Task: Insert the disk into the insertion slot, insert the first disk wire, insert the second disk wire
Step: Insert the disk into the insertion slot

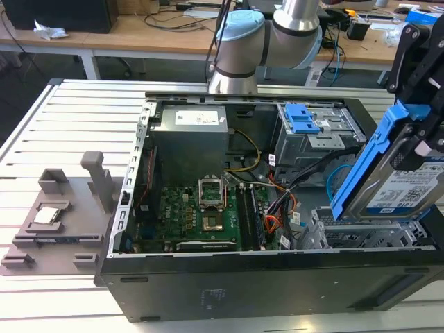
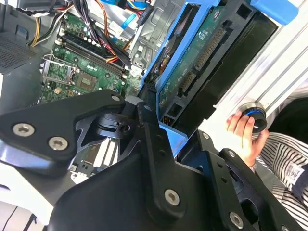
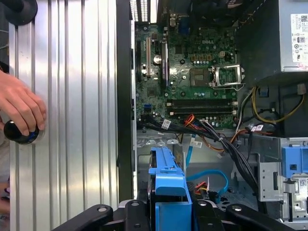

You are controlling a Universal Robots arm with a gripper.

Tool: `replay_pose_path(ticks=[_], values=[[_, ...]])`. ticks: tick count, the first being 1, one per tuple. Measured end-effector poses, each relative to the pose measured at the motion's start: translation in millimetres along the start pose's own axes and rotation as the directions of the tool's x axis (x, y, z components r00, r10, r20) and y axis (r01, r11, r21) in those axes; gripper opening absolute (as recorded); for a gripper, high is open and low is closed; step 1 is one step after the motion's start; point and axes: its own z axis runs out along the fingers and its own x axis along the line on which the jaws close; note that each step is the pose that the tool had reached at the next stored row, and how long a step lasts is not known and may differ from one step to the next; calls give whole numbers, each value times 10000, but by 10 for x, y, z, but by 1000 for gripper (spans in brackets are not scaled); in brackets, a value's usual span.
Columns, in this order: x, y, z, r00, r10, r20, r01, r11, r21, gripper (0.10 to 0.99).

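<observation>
The black gripper (image 1: 424, 142) grasps the blue-framed silver hard disk (image 1: 406, 187), tilted over the silver perforated drive cage (image 1: 361, 236) inside the open black computer case (image 1: 243, 291), where a light-blue cable (image 3: 208, 172) loops.

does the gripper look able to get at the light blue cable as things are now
Probably not. The gripper is shut on the disk, held tilted over the insertion slot. The second disk wire lies lower inside the case, with the disk in the way.
</observation>
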Motion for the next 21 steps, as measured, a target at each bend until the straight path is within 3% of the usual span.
replay_pose_path(ticks=[21], values=[[-1,-6,155,10000,-1,1,1,10000,0,365]])
